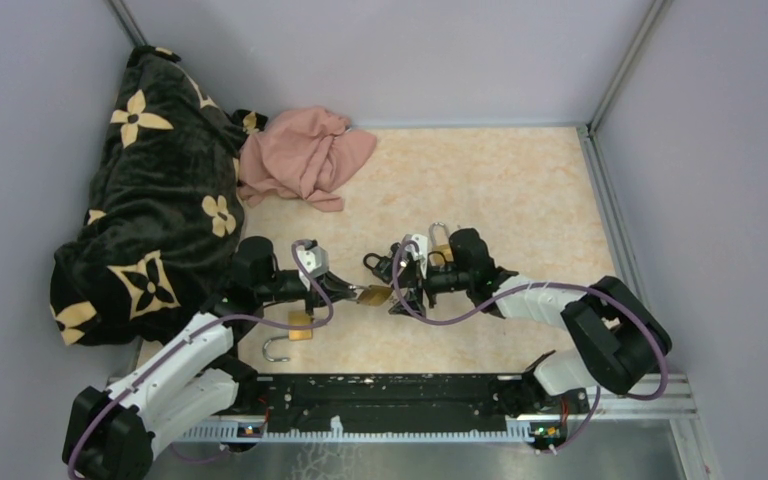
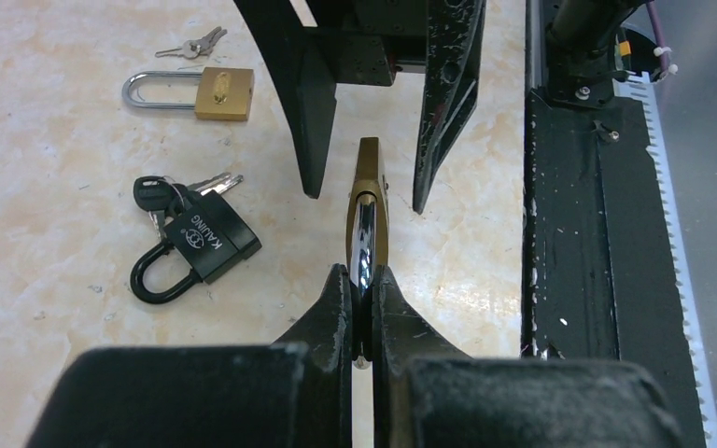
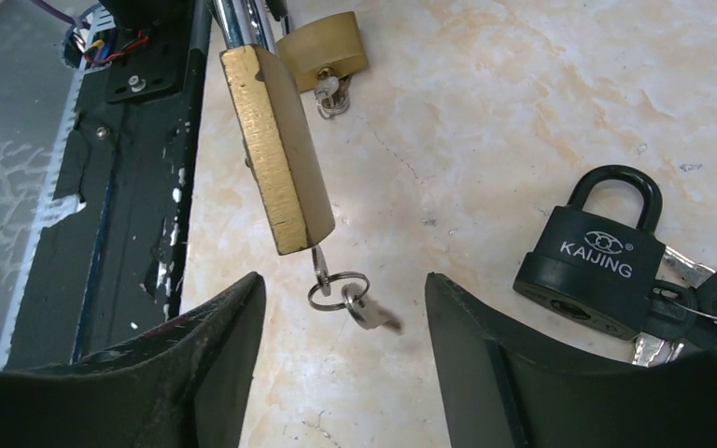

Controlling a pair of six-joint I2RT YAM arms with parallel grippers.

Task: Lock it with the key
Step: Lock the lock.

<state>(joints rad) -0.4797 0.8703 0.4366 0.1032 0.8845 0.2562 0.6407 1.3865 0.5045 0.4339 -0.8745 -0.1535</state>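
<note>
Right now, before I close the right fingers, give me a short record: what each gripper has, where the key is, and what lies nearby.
left gripper: fingers shut on the shackle of the brass padlock, holding it out toward the other arm
right gripper: open, holding nothing, one finger on either side of the key
key: in the keyhole at the padlock's base, ring and second key dangling
black padlock: lying on the table, shackle closed, keys beside it
second brass padlock: lying on the table, keys nearby
</note>
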